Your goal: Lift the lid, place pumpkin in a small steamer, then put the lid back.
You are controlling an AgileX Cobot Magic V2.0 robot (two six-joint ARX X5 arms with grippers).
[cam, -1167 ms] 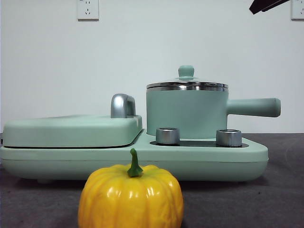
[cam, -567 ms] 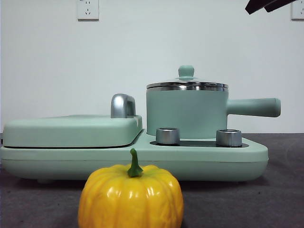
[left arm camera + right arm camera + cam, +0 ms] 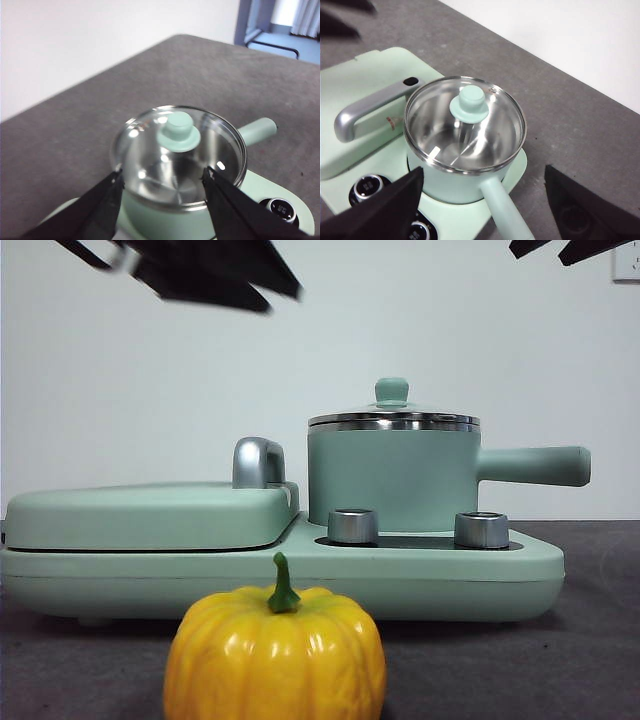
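Currently left end effector [image 3: 162,180], jaws spread, hangs up and left of lid [image 3: 178,132], knob still ahead of them, nearer than spread right end effector [image 3: 482,192]; pumpkin [image 3: 275,654] untouched lower centre.

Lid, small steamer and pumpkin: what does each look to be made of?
The lid looks like clear glass in a shiny steel rim, since the pot's inside shows through it; its mint-green knob seems matte plastic. The small steamer has a matte mint-green coating outside and a mirror-bright metal lining, probably stainless steel. The pumpkin looks like glossy moulded plastic, judging by its sharp highlights.
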